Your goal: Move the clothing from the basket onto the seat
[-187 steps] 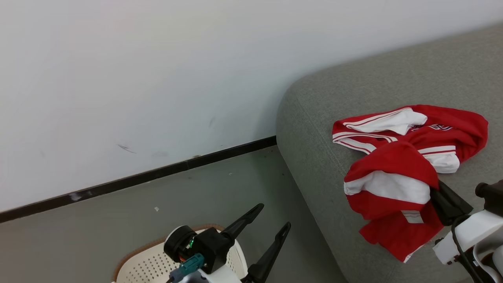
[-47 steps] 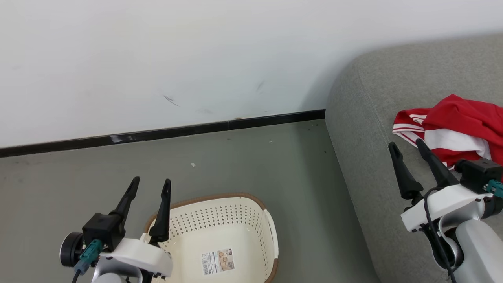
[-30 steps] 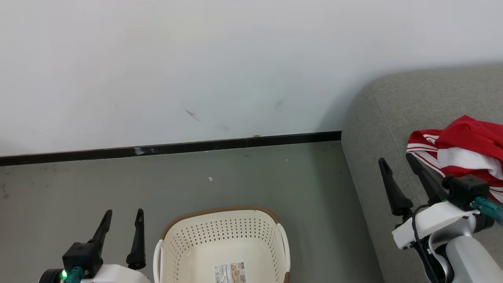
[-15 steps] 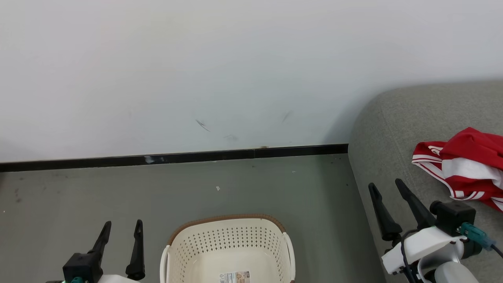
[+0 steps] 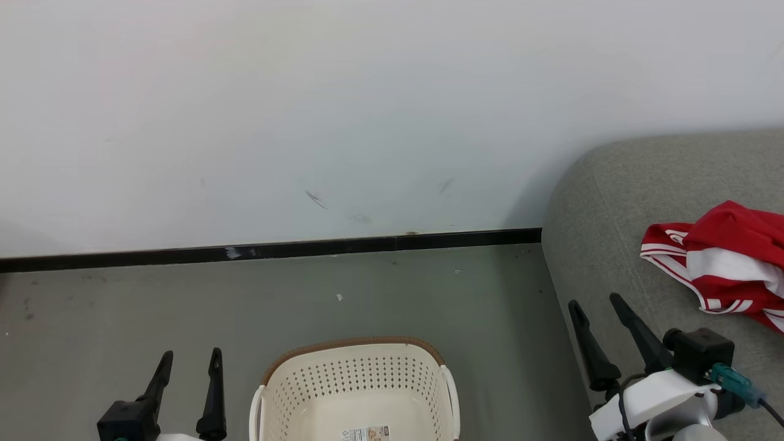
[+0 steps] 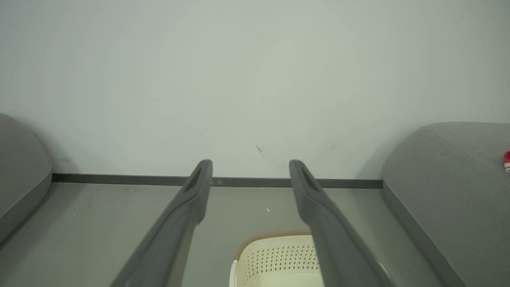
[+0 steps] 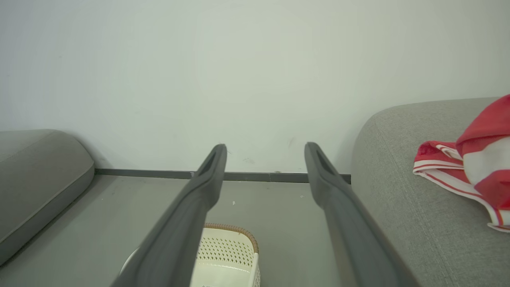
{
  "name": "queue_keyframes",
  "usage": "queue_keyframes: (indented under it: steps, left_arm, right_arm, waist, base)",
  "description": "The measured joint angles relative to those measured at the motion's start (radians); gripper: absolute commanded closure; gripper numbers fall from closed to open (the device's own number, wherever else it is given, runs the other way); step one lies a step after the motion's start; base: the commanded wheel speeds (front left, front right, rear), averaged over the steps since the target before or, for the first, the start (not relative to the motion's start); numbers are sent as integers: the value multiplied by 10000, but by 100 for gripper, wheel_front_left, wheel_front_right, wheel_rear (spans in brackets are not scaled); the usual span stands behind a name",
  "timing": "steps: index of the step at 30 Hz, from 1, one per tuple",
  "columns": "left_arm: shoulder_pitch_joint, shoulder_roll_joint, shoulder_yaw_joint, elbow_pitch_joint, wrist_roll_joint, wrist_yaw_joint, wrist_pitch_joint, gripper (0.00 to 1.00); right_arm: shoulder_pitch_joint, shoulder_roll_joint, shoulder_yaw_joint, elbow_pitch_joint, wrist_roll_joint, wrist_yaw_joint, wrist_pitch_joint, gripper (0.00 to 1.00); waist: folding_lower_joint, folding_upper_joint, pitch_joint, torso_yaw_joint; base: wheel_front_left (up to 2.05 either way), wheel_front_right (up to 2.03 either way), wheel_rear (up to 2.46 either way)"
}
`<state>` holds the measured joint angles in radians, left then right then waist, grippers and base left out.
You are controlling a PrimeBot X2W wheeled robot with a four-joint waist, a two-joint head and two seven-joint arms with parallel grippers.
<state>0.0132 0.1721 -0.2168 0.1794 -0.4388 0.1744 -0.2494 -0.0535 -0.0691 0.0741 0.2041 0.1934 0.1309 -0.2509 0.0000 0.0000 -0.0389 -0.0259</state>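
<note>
- One clothing (image 5: 729,269) heap lies on the seat (image 5: 618,202), right of my right gripper (image 5: 595,301) — not touching.
- I see my left gripper (image 5: 191,354) beside the basket (image 5: 355,373) — both spread wide, holding nothing.

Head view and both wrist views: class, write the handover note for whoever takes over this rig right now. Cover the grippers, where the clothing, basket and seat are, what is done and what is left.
Left gripper: open, holding nothing, to the left of the basket.
Right gripper: open, holding nothing, by the edge of the seat, apart from the clothing.
Clothing: a red and white heap lying on the seat.
Basket: on the floor; the visible part of its inside holds only a label.
Done: the clothing is on the seat.
Left: check the basket's hidden near part; otherwise probably nothing.
</note>
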Motion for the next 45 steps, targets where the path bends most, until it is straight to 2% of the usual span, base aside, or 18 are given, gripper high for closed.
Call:
queue_keyframes:
  steps: [19,20,26,30,45]
  left_arm:
    - [0,-65,73,-115,128,-12,0,0]
    - [2,-77,69,-102,130,-12,2,100]
    - [304,-458,-81,449,65,-25,29,100]
    - [340,-476,13,487,-222,-111,125,100]
    - [325,-579,481,522,-2136,-504,732,100]
  right_arm:
    - [415,117,-148,-117,-104,0,0,0]
    - [461,123,-150,-100,-102,2,2,100]
    - [1028,242,-58,481,-65,2,19,100]
    - [1081,259,-48,497,211,2,42,100]
    - [1057,265,-301,418,2711,2,514,100]
  waist:
    - [0,0,-43,65]
    - [0,0,-46,73]
    - [0,0,-46,73]
    - [0,0,-43,78]
    - [9,0,20,109]
  base:
    - [0,0,0]
    - [0,0,0]
    - [0,0,0]
    - [0,0,0]
    - [0,0,0]
